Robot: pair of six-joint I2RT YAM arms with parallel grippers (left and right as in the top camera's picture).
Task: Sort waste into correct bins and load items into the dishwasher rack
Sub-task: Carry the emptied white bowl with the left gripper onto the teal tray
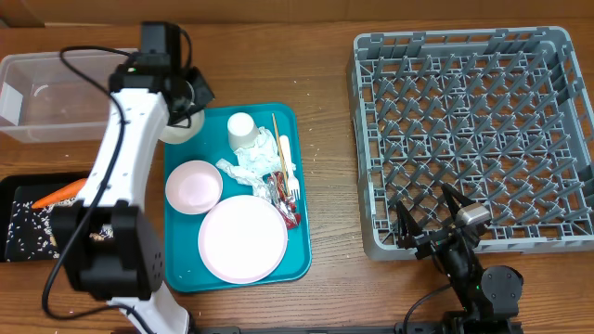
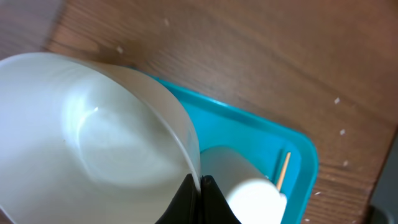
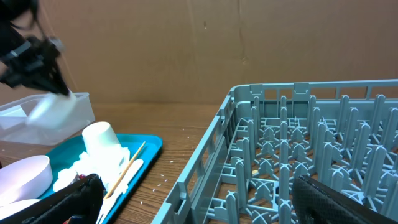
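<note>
The left arm [image 1: 116, 158] reaches to the upper left of the overhead frame. Its left jaws are pinched narrow on the thin rim of a small white bowl [image 1: 184, 128], which is held raised and tilted over the top-left corner of the teal tray [image 1: 303, 186].

In the frame's centre, an upturned white cup [image 1: 243, 130] stands at the top of the tray. A thin wooden stick [image 1: 276, 139] and a white fork [image 1: 288, 167] lie to its right. Crumpled napkins [image 1: 243, 167] sit mid-tray, with a red wrapper [image 1: 284, 202] just beside them. A pinkish bowl [image 1: 193, 186] rests at the tray's left edge, and a pale pink plate [image 1: 243, 238] fills its lower end.

At far left on the bench [image 1: 329, 111], the clear tub [image 1: 56, 93] sits above the black tray [image 1: 14, 190]. The black tray holds an orange carrot piece [image 1: 56, 195] and grainy food scraps [image 1: 23, 227].

The grey dishwasher rack [image 1: 473, 130] takes up the right half of the frame, with no dishes in it.

At lower right, the right jaws stand wide apart and hold nothing, poised at the rack's near edge.
</note>
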